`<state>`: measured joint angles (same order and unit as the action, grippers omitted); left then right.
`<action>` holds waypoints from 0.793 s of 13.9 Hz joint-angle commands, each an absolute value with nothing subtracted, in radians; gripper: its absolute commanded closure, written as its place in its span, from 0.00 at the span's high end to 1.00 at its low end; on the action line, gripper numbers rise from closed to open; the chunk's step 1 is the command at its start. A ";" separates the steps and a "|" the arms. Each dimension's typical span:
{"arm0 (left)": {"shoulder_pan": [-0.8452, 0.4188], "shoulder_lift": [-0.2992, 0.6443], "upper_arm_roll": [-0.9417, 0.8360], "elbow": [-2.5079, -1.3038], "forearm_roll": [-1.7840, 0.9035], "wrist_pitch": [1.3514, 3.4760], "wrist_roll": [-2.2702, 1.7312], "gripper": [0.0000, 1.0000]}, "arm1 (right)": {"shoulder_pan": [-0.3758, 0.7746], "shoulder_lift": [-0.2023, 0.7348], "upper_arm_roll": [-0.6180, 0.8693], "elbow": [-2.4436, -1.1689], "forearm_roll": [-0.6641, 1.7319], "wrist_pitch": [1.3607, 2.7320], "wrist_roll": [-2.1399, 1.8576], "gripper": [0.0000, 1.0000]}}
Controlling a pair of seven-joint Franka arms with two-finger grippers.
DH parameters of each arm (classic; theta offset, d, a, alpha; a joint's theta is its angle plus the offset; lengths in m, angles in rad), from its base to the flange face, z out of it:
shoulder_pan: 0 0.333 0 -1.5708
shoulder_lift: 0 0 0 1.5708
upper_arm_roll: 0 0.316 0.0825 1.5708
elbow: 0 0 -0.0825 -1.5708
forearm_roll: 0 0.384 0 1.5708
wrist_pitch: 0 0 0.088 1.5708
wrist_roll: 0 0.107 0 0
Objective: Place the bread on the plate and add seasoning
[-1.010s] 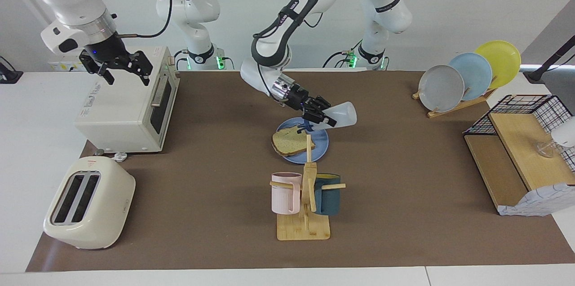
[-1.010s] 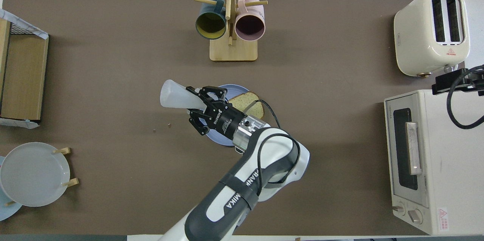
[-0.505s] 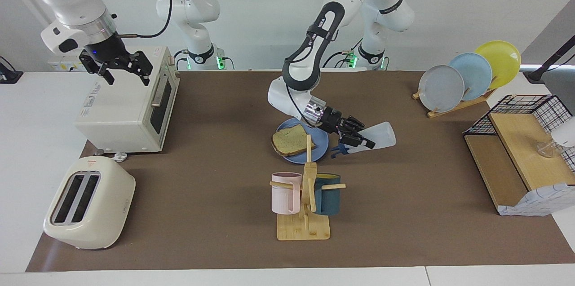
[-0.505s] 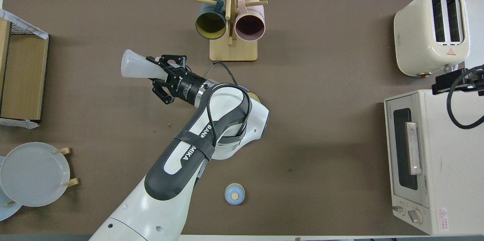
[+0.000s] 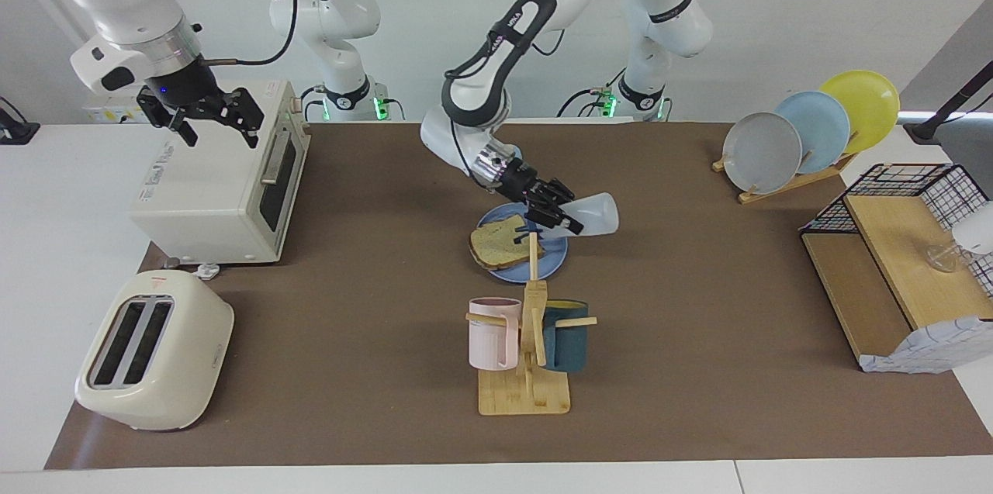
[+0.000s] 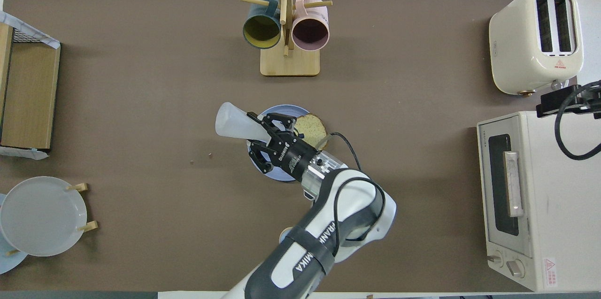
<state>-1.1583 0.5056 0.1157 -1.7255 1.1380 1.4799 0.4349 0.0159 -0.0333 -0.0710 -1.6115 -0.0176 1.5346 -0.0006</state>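
Your left gripper is clamped on the one seasoning bottle, tipped nearly level over the blue plate, cap toward the single bread slice lying there; your right gripper waits with fingers apart above the oven; two mugs hang farther out, bare mat alongside

bread flat on blue plate | seasoning bottle tilted above plate
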 commanded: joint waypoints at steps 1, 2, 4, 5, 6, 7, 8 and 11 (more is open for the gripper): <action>-1.221 0.497 0.132 -1.710 1.097 1.434 0.439 0.00 | 0.006 -0.055 -0.064 -1.638 0.000 1.552 0.018 1.00; -1.221 0.497 0.132 -1.707 1.092 1.436 0.439 0.00 | 0.006 -0.055 -0.064 -1.638 0.000 1.552 0.018 1.00; -1.195 0.497 0.133 -1.710 1.098 1.450 0.437 0.00 | 0.006 -0.055 -0.064 -1.638 0.000 1.552 0.018 1.00; -1.165 0.499 0.133 -1.710 1.107 1.456 0.437 0.00 | 0.006 -0.055 -0.064 -1.638 0.000 1.552 0.018 1.00; -1.123 0.502 0.133 -1.712 1.118 1.471 0.437 0.00 | 0.006 -0.055 -0.064 -1.638 0.000 1.552 0.018 1.00; -1.082 0.505 0.133 -1.720 1.143 1.498 0.437 0.00 | 0.006 -0.055 -0.064 -1.638 0.000 1.552 0.018 1.00; -1.030 0.509 0.133 -1.721 1.166 1.520 0.437 0.00 | 0.006 -0.055 -0.064 -1.638 0.000 1.552 0.018 1.00; -0.927 0.517 0.133 -1.721 1.230 1.574 0.437 0.00 | 0.006 -0.055 -0.064 -1.638 0.000 1.552 0.018 1.00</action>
<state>-0.9637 0.5141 0.1390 -1.7195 1.1974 1.5488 0.4353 0.0159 -0.0333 -0.0710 -1.6115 -0.0176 1.5345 -0.0006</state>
